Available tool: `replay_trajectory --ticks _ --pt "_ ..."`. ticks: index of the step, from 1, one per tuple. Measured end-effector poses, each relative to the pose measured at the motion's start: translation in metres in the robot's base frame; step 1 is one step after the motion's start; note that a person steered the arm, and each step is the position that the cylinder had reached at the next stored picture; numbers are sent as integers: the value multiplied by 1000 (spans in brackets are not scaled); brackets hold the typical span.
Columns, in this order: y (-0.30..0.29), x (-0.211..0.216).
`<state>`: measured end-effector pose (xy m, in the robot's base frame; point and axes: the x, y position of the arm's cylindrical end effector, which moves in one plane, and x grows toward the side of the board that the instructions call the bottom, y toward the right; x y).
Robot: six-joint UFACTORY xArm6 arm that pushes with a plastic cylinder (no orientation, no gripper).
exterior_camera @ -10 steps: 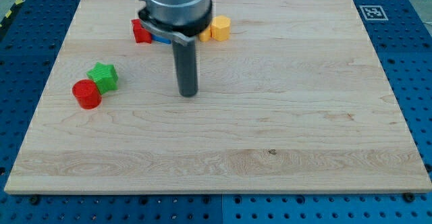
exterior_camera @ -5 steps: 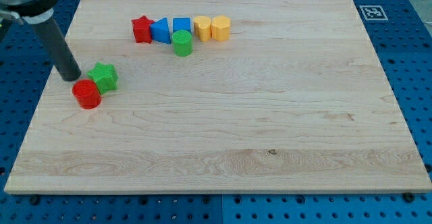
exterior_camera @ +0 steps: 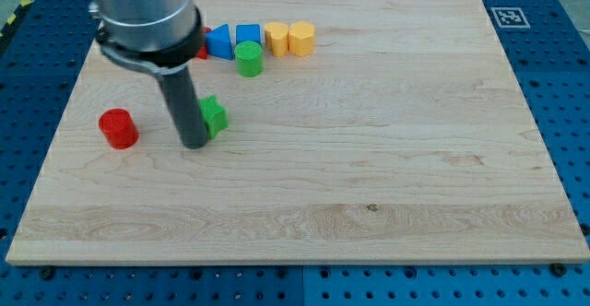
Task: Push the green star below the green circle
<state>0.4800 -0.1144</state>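
The green star (exterior_camera: 214, 115) lies left of the board's middle, partly hidden by my rod. My tip (exterior_camera: 194, 145) rests on the board right against the star's left side. The green circle (exterior_camera: 248, 58) stands above and to the right of the star, just under the row of blocks at the view's top. The star is lower than the circle and a little to its left.
A red cylinder (exterior_camera: 118, 128) stands alone left of my tip. At the view's top sit a row: a red block mostly hidden behind the arm, a blue triangle (exterior_camera: 218, 42), a blue cube (exterior_camera: 248, 35), and two yellow blocks (exterior_camera: 277, 39) (exterior_camera: 301, 38). The wooden board (exterior_camera: 369, 158) ends in blue pegboard.
My tip swung from the board's left edge to the right, and the green star moved right with it, away from the red cylinder. The cylinder stayed put.
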Motion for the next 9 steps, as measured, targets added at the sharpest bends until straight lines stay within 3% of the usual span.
replay_trajectory --ticks 3,5,7,9 --pt "26 -25" --pt "-36 -17" --pt "-14 -48" --pt "23 -48"
